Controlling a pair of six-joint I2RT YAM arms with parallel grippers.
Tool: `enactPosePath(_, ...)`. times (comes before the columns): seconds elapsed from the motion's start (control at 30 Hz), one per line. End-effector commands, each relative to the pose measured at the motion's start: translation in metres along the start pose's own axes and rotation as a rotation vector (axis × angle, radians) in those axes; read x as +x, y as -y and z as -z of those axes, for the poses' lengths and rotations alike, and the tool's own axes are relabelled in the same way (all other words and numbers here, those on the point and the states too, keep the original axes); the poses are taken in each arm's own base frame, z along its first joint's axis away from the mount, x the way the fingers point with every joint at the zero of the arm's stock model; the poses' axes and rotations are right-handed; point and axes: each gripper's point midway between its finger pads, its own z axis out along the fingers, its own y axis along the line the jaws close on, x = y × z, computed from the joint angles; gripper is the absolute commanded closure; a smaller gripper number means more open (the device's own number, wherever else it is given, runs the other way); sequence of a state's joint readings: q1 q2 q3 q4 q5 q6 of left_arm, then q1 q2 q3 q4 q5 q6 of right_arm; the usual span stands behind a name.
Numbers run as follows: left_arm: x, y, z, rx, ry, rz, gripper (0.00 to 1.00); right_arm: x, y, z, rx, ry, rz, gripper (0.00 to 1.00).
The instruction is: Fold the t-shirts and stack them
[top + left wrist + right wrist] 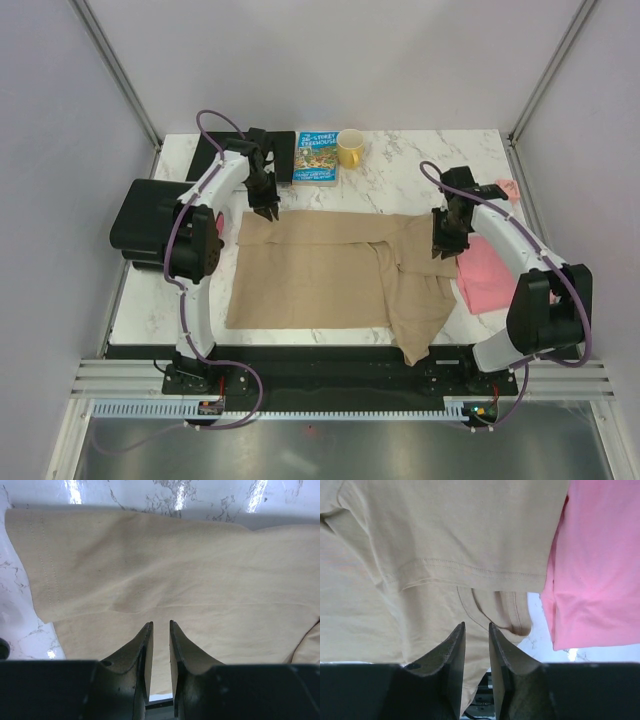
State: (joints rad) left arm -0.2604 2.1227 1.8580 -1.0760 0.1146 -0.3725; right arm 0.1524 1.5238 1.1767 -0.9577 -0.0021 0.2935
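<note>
**Shirt time: tan one lies flat, both hands empty**

The tan t-shirt (pixel 320 270) lies spread on the marble tabletop (pixel 400 185). Its long way runs left to right. Its left part is smooth. Its right part is bunched up, and one flap hangs over the near edge. I cannot tell which end has the neck.

The pink t-shirt (pixel 485 275) sits folded just beside it on the right, touching it.

The left hand (pixel 266 210) hovers over the far left corner. The right hand (pixel 442 245) hovers over the far right edge. Both are open a little and hold nothing.

I think the next job is to grab the far edge. Each hand should pinch all the layers together near a corner. Both should lift together, so the fold comes out straight. The bunched right side may need smoothing first.
</note>
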Motion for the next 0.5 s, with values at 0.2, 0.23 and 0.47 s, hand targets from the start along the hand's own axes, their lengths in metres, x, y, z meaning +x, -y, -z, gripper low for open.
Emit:
enactPosePath(0.2, -0.01, 0.035, 0.014, 0.182, 0.022, 0.017, 0.74, -0.094, -0.034, 0.061, -0.123, 0.288, -0.072, 0.64)
enactPosePath(0.23, -0.016, 0.04, 0.019, 0.196, 0.04, 0.027, 0.73, -0.101, -0.041, 0.063, -0.152, 0.3, -0.079, 0.64)
enactPosePath(0.47, -0.04, 0.073, 0.063, 0.299, 0.179, 0.064, 0.74, -0.121, -0.063, 0.082, -0.258, 0.351, -0.119, 0.64)
